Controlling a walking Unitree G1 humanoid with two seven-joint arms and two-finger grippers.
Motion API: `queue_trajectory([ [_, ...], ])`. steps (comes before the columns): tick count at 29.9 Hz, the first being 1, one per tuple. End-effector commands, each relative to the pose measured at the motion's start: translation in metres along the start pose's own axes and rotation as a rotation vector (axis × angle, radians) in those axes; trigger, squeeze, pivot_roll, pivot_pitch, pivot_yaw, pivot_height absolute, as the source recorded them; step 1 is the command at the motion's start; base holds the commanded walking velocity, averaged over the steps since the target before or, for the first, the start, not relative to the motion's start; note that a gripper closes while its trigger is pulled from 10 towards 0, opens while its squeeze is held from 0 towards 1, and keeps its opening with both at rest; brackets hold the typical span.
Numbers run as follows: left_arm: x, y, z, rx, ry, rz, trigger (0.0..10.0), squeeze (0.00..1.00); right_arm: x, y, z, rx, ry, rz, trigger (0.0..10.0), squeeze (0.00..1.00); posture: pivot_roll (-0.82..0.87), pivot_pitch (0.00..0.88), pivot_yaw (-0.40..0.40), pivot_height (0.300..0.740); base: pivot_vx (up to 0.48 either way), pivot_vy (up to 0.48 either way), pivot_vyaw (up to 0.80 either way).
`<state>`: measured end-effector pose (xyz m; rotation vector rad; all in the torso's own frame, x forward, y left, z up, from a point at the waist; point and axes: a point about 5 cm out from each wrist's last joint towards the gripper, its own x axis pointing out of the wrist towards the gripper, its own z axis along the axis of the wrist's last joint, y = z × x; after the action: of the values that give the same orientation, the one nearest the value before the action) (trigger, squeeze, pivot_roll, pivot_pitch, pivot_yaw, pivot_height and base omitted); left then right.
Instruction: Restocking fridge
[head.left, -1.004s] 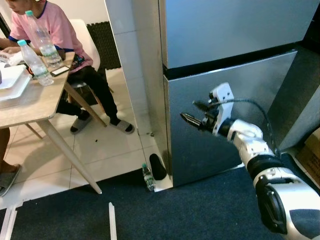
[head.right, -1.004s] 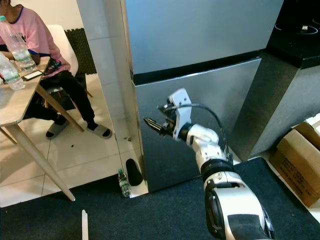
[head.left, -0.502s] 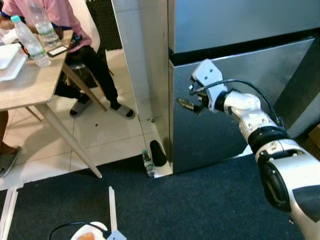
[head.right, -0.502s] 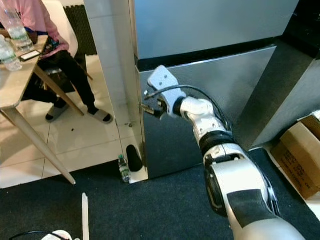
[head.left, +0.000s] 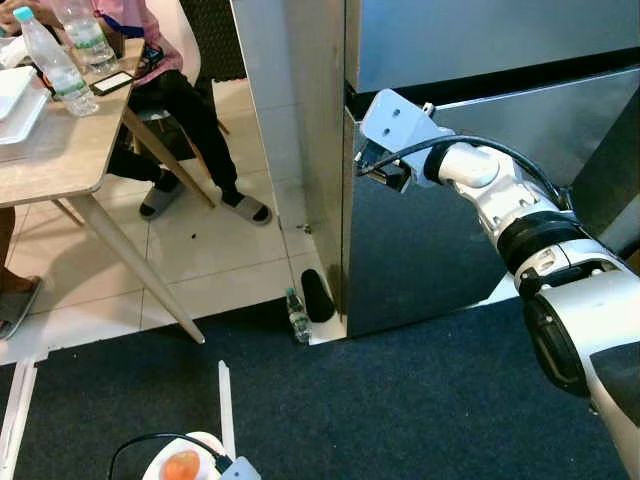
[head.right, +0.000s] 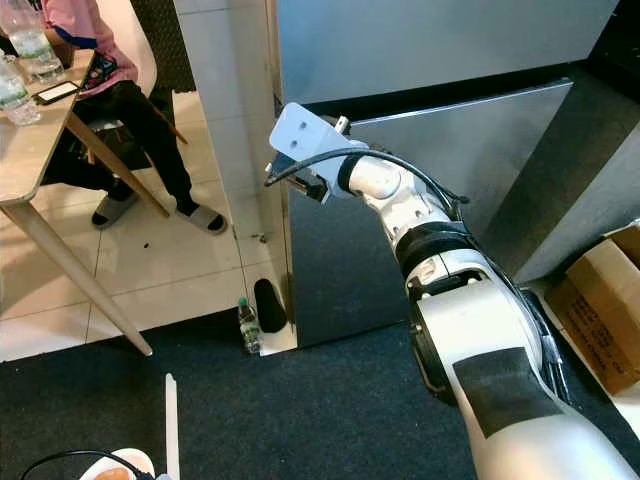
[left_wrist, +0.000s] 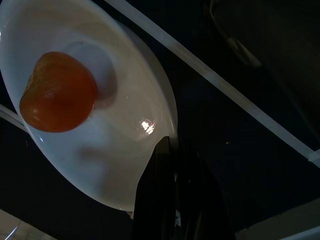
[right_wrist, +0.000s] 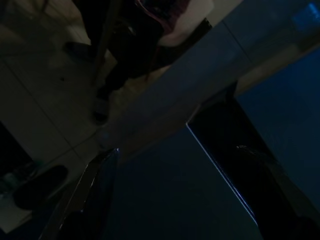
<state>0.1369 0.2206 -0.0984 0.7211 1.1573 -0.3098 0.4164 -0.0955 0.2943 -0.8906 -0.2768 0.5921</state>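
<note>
The right tool (head.left: 366, 170) sits at the centre of the left eye view, at the left edge of the fridge's lower door (head.left: 450, 240), just under the dark gap that parts it from the upper door (head.left: 480, 40). In the right wrist view its two black fingers (right_wrist: 95, 190) stand wide apart with the door's edge between them. The silver right arm (head.left: 520, 240) runs from there to the lower right corner.

The left tool (left_wrist: 172, 200) shows in its wrist view, fingers together and clamped on the rim of one white plate (left_wrist: 120, 150) carrying a single orange fruit (left_wrist: 57, 92); plate and fruit also show at the bottom edge of the left eye view.

On the floor beside the fridge's lower left corner stands one small bottle (head.left: 297, 318), next to one dark slipper (head.left: 317, 296). At upper left is a wooden surface (head.left: 60, 150) with two water bottles (head.left: 46, 62) and one phone (head.left: 116, 82), and a seated person (head.left: 180, 110) in a pink top. One cardboard box (head.right: 600, 320) sits at the right edge of the right eye view.
</note>
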Motion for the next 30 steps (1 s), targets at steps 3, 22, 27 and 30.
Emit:
queue_trajectory([
  [3,-0.001,-0.001,-0.010,0.022,0.020,0.004,10.0,0.00,0.001,-0.003,0.001,0.048,0.000,-0.031,10.0,0.00,0.10,0.188,0.013,0.740,0.000,0.000,0.00],
  [22,0.000,-0.009,-0.003,-0.101,0.005,-0.036,10.0,0.00,-0.049,0.139,-0.083,1.000,-0.159,0.461,10.0,0.00,0.05,0.109,0.026,0.740,0.000,0.000,0.00],
  [27,0.000,-0.007,-0.003,-0.104,0.022,-0.037,10.0,0.00,-0.087,0.212,-0.132,1.110,0.276,0.206,10.0,0.00,0.04,0.085,0.024,0.740,0.000,0.000,0.00],
  [30,0.000,-0.007,-0.002,-0.108,0.022,-0.036,10.0,0.00,-0.106,0.238,-0.145,1.167,0.407,0.155,10.0,0.00,0.04,0.082,0.023,0.740,0.000,0.000,0.00],
])
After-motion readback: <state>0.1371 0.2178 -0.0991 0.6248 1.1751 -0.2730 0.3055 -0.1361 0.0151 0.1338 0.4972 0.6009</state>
